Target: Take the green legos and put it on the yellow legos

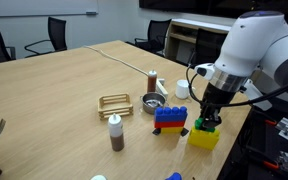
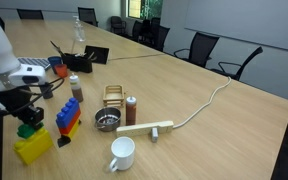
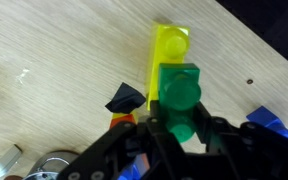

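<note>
My gripper (image 3: 180,128) is shut on the green legos (image 3: 179,95), a small bright green studded brick, and holds it just above the yellow legos (image 3: 169,45). In the wrist view the green brick overlaps the near end of the yellow block. In both exterior views the green brick (image 1: 206,124) (image 2: 29,130) hangs in the fingers directly over the yellow block (image 1: 204,139) (image 2: 32,148), which lies on the wooden table near its edge. Whether the two bricks touch cannot be told.
A blue-and-red brick stack (image 1: 169,118) (image 2: 68,118) stands beside the yellow block. Close by are a metal bowl (image 2: 106,121), a small wooden crate (image 1: 115,102), brown bottles (image 1: 115,133) (image 2: 130,109), a white mug (image 2: 122,153) and a power strip (image 2: 146,129). Office chairs ring the table.
</note>
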Available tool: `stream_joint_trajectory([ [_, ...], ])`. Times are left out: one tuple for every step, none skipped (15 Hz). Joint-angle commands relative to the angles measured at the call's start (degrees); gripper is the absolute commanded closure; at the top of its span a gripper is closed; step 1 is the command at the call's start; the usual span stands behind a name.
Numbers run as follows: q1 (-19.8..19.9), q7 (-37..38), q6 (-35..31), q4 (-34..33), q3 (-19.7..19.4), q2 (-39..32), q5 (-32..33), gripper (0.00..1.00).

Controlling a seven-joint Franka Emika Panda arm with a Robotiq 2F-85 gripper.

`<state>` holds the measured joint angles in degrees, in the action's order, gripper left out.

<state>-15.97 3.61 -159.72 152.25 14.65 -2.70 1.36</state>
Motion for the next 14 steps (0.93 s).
stream_joint_trajectory([
  [0.2, 0.4, -2.2, -0.6, 0.1, -1.8, 0.2, 0.9],
  [0.2, 0.5, -2.5, -0.5, 0.0, -2.0, 0.2, 0.9],
  [0.2, 0.6, -2.6, -0.5, 0.0, -2.0, 0.3, 0.9],
  [0.2, 0.6, -2.6, -0.5, 0.0, -2.0, 0.3, 0.9],
  [0.2, 0.5, -2.6, -0.5, 0.0, -2.0, 0.2, 0.9],
  [0.2, 0.5, -2.5, -0.6, 0.0, -2.1, 0.3, 0.9],
  [0.2, 0.5, -2.5, -0.6, 0.0, -2.1, 0.3, 0.9],
  [0.2, 0.6, -2.4, -0.5, 0.0, -1.9, 0.3, 0.9],
  [0.2, 0.6, -2.2, -0.4, 0.0, -1.7, 0.4, 0.9],
  [0.2, 0.6, -2.1, -0.3, 0.1, -1.6, 0.4, 0.9],
  [0.1, 0.7, -2.0, -0.3, 0.1, -1.5, 0.4, 0.9],
  [0.1, 0.6, -1.9, -0.2, 0.1, -1.4, 0.5, 0.9],
  [0.1, 0.6, -1.9, -0.2, 0.1, -1.4, 0.5, 0.9],
  [0.2, 0.6, -2.0, -0.1, 0.0, -1.4, 0.7, 0.9],
])
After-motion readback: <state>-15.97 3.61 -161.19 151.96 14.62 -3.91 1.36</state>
